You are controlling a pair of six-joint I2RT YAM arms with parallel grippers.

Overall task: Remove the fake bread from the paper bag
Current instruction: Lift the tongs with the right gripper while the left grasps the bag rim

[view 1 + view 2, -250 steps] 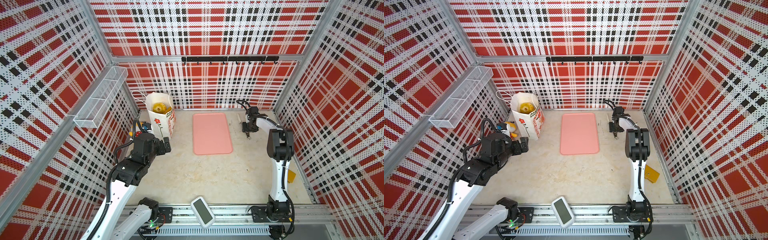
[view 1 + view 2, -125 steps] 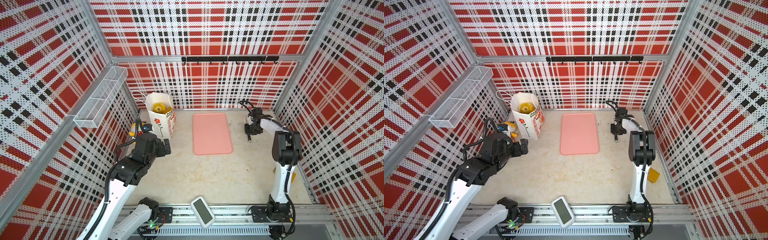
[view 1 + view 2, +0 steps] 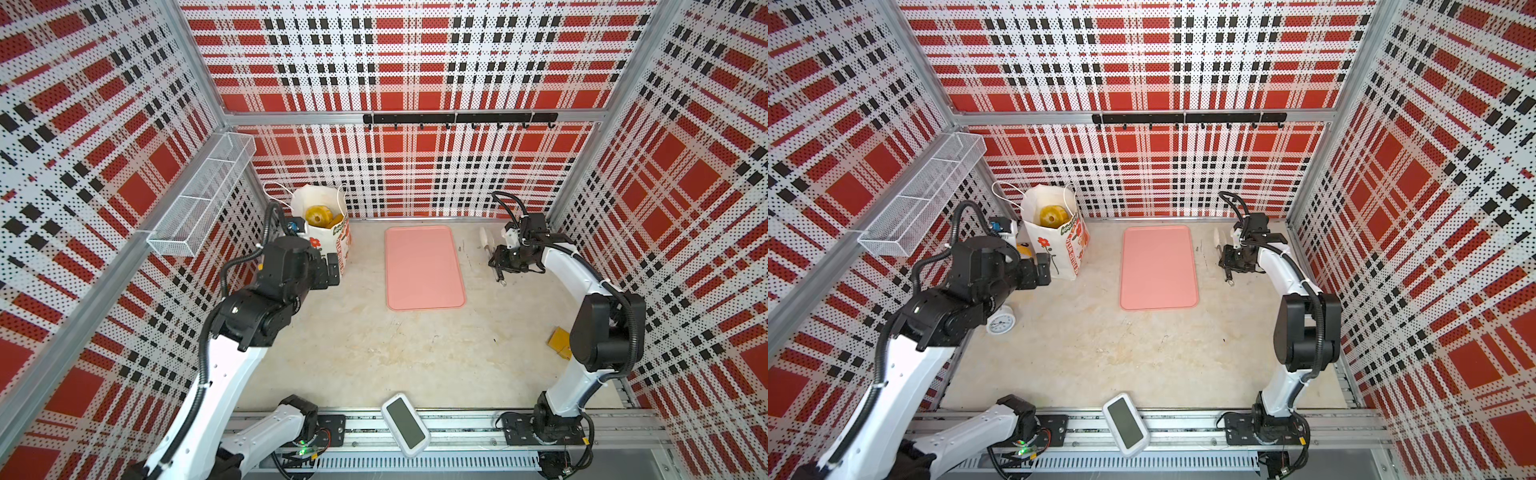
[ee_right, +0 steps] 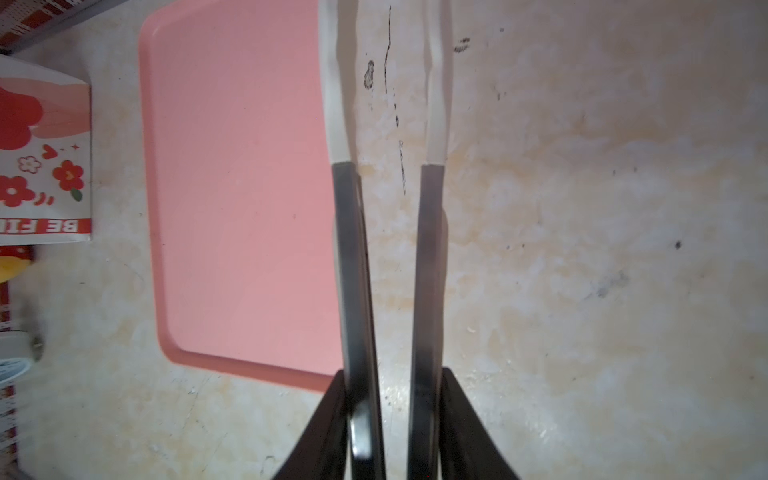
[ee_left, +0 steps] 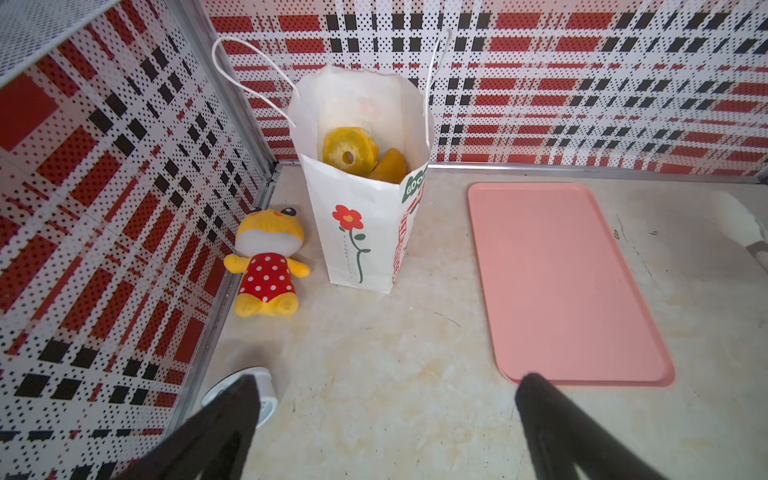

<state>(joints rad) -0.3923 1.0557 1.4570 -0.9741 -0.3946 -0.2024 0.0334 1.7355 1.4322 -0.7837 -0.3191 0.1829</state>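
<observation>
Right elbow is swinging out toward the side wall since a second ago, its wrist drifting a little nearer the front rail; left wrist is nudging slightly toward the bag. My left gripper (image 5: 390, 377) is hanging spread wide and empty over bare table (image 5: 374, 332), with a small white clock (image 3: 1000, 322) sitting below that arm. My right gripper (image 4: 392, 372) is clamping a pair of tongs (image 4: 347, 249), metal arms with white tips, just beside the pink tray (image 5: 561, 282). Farther on, a plush toy (image 5: 266, 270) is lying against the side wall, and beside it the paper bag (image 5: 361, 245) is standing upright, mouth open, in the back corner. Fake bread (image 5: 349, 151) is sitting inside, showing above the near rim: a glossy yellow ring leaning on the far face, a browner piece (image 5: 390, 166) touching it. I am judging these light, rigid and slick; the ring's rim is offering the surest bite, and the thin bag is looking ready to tip if snagged.
</observation>
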